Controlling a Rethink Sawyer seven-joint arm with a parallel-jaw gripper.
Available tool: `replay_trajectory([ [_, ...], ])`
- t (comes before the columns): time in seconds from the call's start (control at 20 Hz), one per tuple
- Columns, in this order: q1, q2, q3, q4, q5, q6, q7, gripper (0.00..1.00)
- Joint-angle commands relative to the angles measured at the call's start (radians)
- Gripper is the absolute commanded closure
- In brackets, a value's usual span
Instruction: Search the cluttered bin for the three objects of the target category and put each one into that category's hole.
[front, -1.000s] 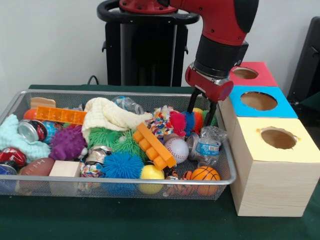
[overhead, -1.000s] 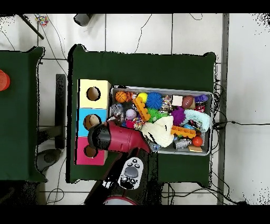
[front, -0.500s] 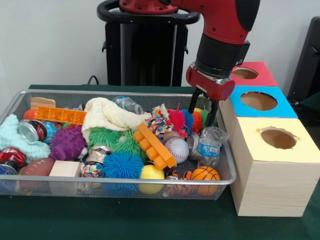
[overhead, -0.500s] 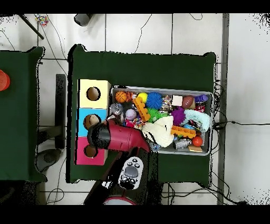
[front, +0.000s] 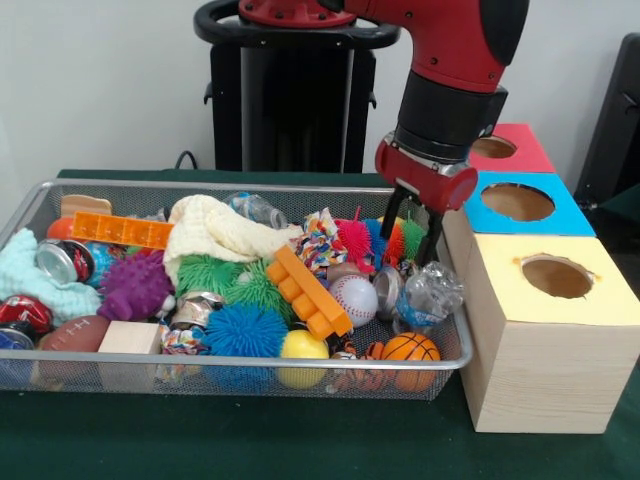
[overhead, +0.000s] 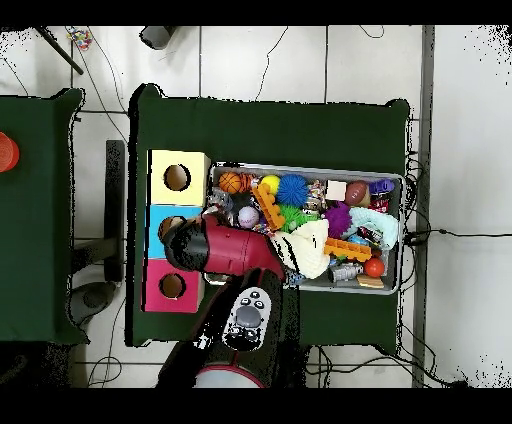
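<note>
What you can't really make out here

The arm (overhead: 225, 250) covers the bin's (overhead: 300, 168) box-side corner from overhead, so the gripper (front: 412, 238) is hidden in that view. From the front, its left fingertip shows in front of the spiky rainbow toy (front: 385, 240) but the right one sinks behind the crumpled plastic bottle (front: 425, 295), so what they touch is unclear. Cans (front: 22, 318) are cut off at the left edge.

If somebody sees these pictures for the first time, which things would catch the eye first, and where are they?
First comes the big red and black arm, reaching down so its gripper hangs over the right end of the wire bin, among spiky toys and above a crumpled plastic bottle. Next, the bin's bright jumble stands out: a blue spiky ball at the front, an orange block mid-bin. Beside it stands a row of yellow, blue and red boxes, each with a round hole.
</note>
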Motion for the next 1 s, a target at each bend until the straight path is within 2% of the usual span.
replay_trajectory([
  [0.05,-0.017,0.064,0.028,-0.137,0.026,0.147,0.091,0.00],
  [0.5,0.001,0.104,0.013,-0.233,0.040,0.202,0.125,0.00],
  [1.0,0.030,0.128,0.013,-0.259,0.050,0.207,0.155,0.00],
])
